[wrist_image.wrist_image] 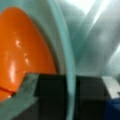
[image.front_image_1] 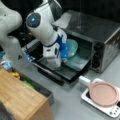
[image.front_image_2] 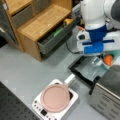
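Claw (image.front_image_1: 67, 53) at the toaster oven's (image.front_image_1: 100, 37) open mouth, over the lowered door (image.front_image_1: 67, 71); one teal bowl (image.front_image_1: 72, 47) with one orange object (image.front_image_2: 108, 60) inside sits right at its fingertips, rim between the fingers in wrist view, apparently gripped. Arm bent forward, wrist angled toward the oven. One pink pan (image.front_image_1: 103, 93) on one hotplate (image.front_image_1: 110, 110), well apart on the worktop (image.front_image_1: 67, 100).

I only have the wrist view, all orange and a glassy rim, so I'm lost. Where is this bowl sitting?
Observer: The teal bowl sits in the toaster oven's open mouth, above its lowered door.
Operator: And the orange thing?
Observer: A small rounded orange item inside the bowl; the end effector is at its rim.
Operator: Anything else nearby?
Observer: A pink-lidded pan on a white cooker, at a front view's bottom right.
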